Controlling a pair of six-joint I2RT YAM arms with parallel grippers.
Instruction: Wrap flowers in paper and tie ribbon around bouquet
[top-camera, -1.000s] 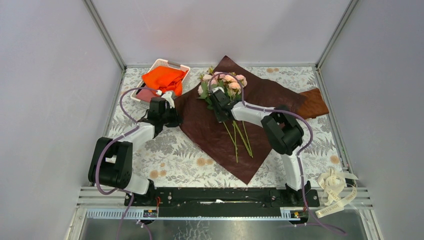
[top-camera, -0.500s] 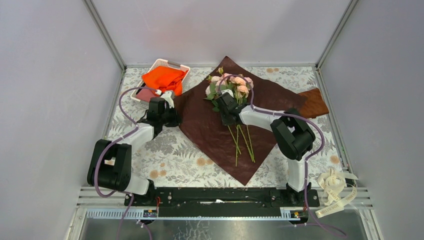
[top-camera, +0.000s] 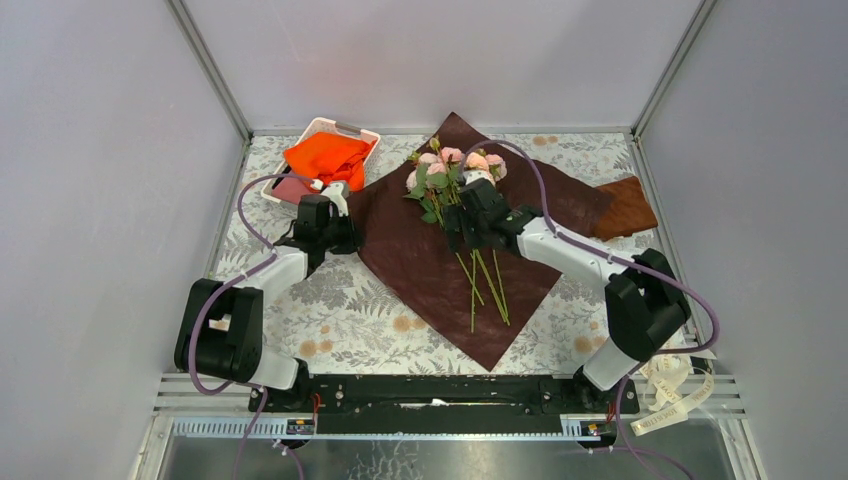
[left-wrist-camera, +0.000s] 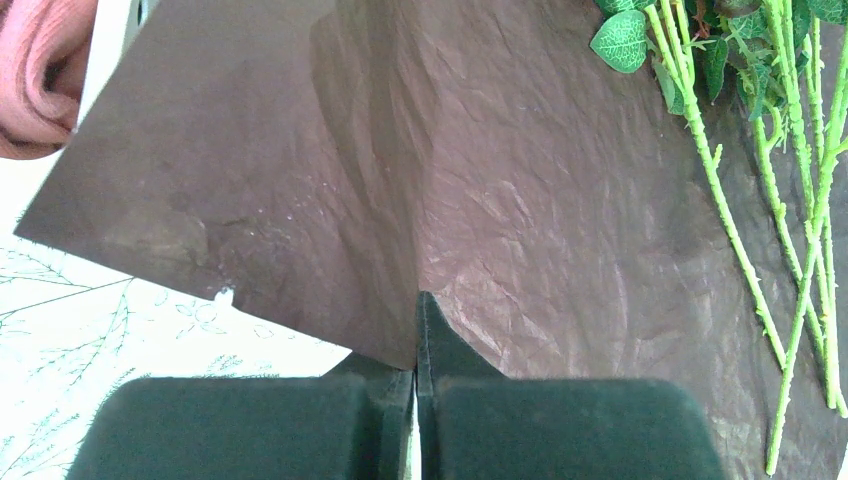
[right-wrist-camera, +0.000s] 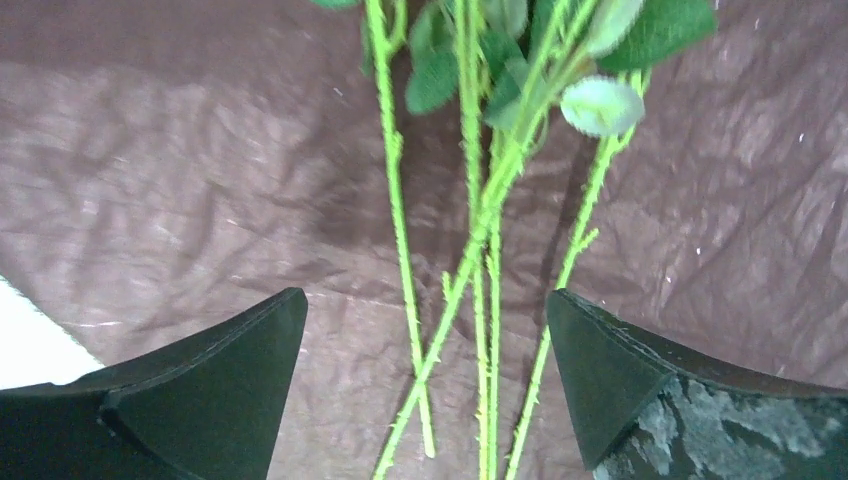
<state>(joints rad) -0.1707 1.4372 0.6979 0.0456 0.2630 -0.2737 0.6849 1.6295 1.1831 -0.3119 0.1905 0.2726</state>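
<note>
The dark red paper (top-camera: 420, 255) lies spread over the middle of the table. On it rest the flowers (top-camera: 450, 170), pink heads toward the back and green stems (right-wrist-camera: 470, 260) trailing toward me. My right gripper (top-camera: 460, 232) hovers open over the upper stems. In the right wrist view the open gripper (right-wrist-camera: 425, 340) straddles the stems without touching them. My left gripper (top-camera: 345, 238) is shut on the paper's left edge. The left wrist view shows that gripper (left-wrist-camera: 417, 320) pinching the lifted paper (left-wrist-camera: 500, 180). The cream ribbon (top-camera: 670, 385) lies coiled at the near right, beside the rail.
A white basket (top-camera: 318, 127) holding an orange cloth (top-camera: 325, 155) stands at the back left, close to my left gripper. A folded brown cloth (top-camera: 625, 205) lies at the paper's right corner. Grey walls close in the back and both sides.
My right gripper has opened and let go of the flower stems after carrying the bunch slightly right. Its elbow swung out right. The left arm has not moved.
</note>
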